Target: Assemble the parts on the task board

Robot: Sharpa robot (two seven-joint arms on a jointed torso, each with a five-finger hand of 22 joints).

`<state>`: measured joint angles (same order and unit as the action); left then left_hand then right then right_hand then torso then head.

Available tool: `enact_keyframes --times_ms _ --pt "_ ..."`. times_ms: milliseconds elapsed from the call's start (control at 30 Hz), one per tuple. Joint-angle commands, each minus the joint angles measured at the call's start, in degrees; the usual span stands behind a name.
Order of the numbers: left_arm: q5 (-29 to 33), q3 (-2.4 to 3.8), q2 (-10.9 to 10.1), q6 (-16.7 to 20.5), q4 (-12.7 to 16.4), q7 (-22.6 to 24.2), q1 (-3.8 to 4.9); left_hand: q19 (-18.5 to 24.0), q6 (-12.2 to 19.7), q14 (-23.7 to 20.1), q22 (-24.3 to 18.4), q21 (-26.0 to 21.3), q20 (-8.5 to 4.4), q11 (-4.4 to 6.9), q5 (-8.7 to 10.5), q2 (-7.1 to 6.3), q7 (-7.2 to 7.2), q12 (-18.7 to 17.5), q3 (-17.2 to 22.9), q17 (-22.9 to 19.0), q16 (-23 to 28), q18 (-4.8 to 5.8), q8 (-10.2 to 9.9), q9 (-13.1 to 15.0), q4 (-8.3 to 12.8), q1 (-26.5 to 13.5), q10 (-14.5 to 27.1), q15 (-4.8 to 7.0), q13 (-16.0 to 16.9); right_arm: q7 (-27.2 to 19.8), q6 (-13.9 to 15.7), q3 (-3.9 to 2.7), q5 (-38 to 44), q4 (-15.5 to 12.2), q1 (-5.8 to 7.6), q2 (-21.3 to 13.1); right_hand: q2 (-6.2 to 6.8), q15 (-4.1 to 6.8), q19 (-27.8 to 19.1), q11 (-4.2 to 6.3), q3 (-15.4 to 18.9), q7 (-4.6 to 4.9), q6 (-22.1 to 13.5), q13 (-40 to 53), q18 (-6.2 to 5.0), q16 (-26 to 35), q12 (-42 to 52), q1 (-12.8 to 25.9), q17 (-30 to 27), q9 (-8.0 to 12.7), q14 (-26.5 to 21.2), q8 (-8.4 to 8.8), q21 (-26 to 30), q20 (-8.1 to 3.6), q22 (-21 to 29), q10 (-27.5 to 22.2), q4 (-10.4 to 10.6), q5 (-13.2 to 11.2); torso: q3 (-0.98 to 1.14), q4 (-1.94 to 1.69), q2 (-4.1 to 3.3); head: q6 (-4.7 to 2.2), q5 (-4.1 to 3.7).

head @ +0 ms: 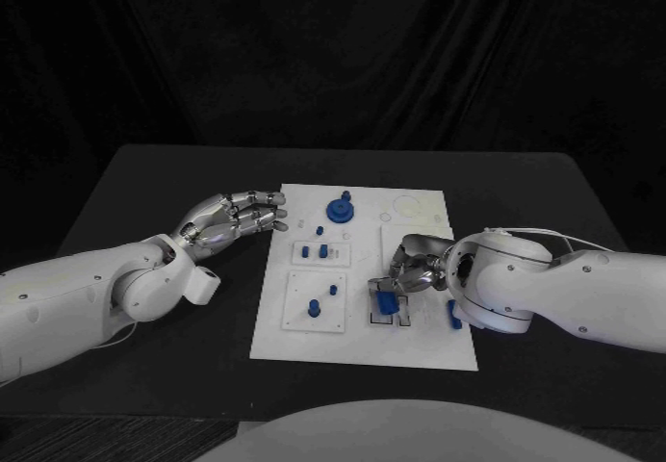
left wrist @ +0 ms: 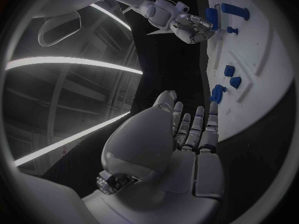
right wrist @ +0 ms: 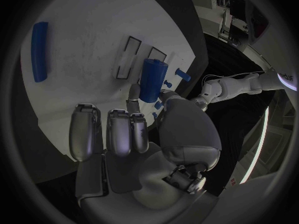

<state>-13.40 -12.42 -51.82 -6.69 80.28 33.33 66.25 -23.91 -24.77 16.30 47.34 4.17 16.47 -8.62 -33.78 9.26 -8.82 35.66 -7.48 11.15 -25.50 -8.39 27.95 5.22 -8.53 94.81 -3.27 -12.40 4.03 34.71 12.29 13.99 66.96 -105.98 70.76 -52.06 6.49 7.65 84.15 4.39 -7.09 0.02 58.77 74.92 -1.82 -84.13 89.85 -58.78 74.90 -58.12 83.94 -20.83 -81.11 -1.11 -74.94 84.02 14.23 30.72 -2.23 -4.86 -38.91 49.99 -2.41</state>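
**Holding a blue cylinder at the board's slots**

Standing on the near right part of the task board [head: 364, 332], a cylindrical blue part [head: 385, 304] sits at a pair of narrow slots [right wrist: 132, 56], gripped by the right hand [head: 410, 270]. In the right wrist view that part [right wrist: 151, 79] is pinched between the thumb and a fingertip while the other fingers [right wrist: 109, 132] lie curled over the white plate. Whether the part is seated in a slot or just touching the plate, the views do not settle.

Just to its right lies a long blue bar [head: 454, 314], flat on the board. Further left, a small panel holds two blue pegs [head: 323, 297], and another panel above it carries two short blue pieces [head: 315, 251]. Near the far edge stands a round blue knob [head: 340, 208].

The left hand [head: 236, 218] hangs over the black table [head: 166, 183] beside the board's left edge, fingers loosely curved and apart, holding nothing.
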Motion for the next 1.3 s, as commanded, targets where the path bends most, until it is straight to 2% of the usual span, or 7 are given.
enact_keyframes --times_ms 33,167,533,700,1033,1300 --pt "0.36 0.05 0.07 -0.92 0.03 0.19 -0.08 -0.36 -0.28 0.03 -0.09 0.31 0.13 -0.34 -0.2 0.15 -0.62 -0.32 0.17 -0.06 -0.25 1.14 -0.35 -0.06 0.29 -0.31 -0.08 -0.23 -0.09 1.97 -1.99 0.21 0.17 -0.32 -0.47 -0.11 -0.06 -0.49 2.18 -0.36 0.04 0.08 0.55 15.08 -0.43 0.25 0.15 0.5 4.48 -0.1 4.09 0.31 0.13 0.43 -11.96 5.98 -0.29 -1.21 -0.01 -0.03 0.01 0.01 -0.06" --pt "0.36 0.05 0.1 -1.06 -0.03 0.0 -0.08 -0.36 -0.28 0.03 -0.09 0.31 0.13 -0.34 -0.2 0.15 -0.62 -0.32 0.17 -0.06 -0.25 1.14 -0.35 -0.06 0.29 -0.31 -0.08 -0.23 -0.09 2.16 -2.24 0.21 0.17 -0.4 -0.52 -0.15 -0.39 -0.52 2.19 -0.4 0.81 0.13 0.73 15.08 -0.44 0.29 0.15 1.16 4.41 -0.2 4.08 0.51 0.21 0.46 -11.96 5.98 0.47 -2.45 -0.01 -0.03 0.02 0.01 0.03" --pt "0.36 0.05 0.03 -1.3 -0.13 -0.4 -0.09 -0.38 -0.3 0.1 -0.11 0.32 0.13 -0.45 -0.19 0.15 -0.69 -0.34 0.23 -0.06 -0.29 1.17 -0.41 -0.08 0.33 -0.37 -0.09 -0.38 -0.09 2.32 -1.97 0.21 0.69 -0.9 -0.56 -0.6 -0.4 -0.53 2.16 -0.39 1.39 0.09 0.92 15.08 -0.47 0.4 0.15 1.49 4.23 -0.29 4.05 0.59 0.36 0.47 -11.93 5.98 0.86 -3.26 0.0 -0.02 0.01 0.01 0.16" --pt "0.36 0.05 0.0 -1.4 -0.15 -0.49 -0.09 -0.39 -0.33 0.15 -0.11 0.32 0.12 -0.52 -0.21 0.18 -0.74 -0.34 0.27 -0.06 -0.33 1.18 -0.44 -0.09 0.36 -0.42 -0.09 -0.47 -0.1 2.13 -0.97 0.21 2.14 -1.35 -0.56 -1.13 -0.51 -0.51 2.16 -0.35 1.39 0.02 1.03 15.08 -0.47 0.37 0.15 1.09 4.29 -0.37 4.06 0.58 0.37 0.47 -11.93 5.98 0.71 -2.9 0.01 -0.02 0.01 0.01 0.21" --pt "0.36 0.05 0.01 -1.59 -0.28 -0.71 -0.1 -0.42 -0.35 0.2 -0.12 0.34 0.12 -0.57 -0.22 0.2 -0.77 -0.33 0.33 -0.05 -0.36 1.2 -0.47 -0.09 0.39 -0.45 -0.11 -0.56 -0.1 2.08 -0.15 0.21 3.12 -2.14 -0.57 -1.81 -0.99 -0.28 2.25 -0.05 1.89 -0.35 1.43 15.08 -0.45 0.27 0.15 0.25 4.45 -2.26 4.1 -0.88 0.32 0.3 -12.0 5.98 0.7 -0.69 0.02 -0.02 0.03 0.01 0.12" --pt "0.36 0.05 0.03 -1.71 -0.35 -0.89 -0.12 -0.44 -0.37 0.24 -0.12 0.35 0.12 -0.6 -0.23 0.21 -0.8 -0.35 0.36 -0.05 -0.39 1.2 -0.49 -0.1 0.41 -0.47 -0.11 -0.62 -0.1 2.13 -0.19 0.21 3.29 -2.51 -0.57 -1.93 -1.19 -0.22 2.29 0.02 2.09 -0.43 1.51 15.08 -0.43 0.23 0.15 0.39 4.5 -2.87 4.12 -1.37 0.26 0.24 -12.04 5.98 0.97 -0.4 0.01 -0.01 0.04 0.01 0.17"
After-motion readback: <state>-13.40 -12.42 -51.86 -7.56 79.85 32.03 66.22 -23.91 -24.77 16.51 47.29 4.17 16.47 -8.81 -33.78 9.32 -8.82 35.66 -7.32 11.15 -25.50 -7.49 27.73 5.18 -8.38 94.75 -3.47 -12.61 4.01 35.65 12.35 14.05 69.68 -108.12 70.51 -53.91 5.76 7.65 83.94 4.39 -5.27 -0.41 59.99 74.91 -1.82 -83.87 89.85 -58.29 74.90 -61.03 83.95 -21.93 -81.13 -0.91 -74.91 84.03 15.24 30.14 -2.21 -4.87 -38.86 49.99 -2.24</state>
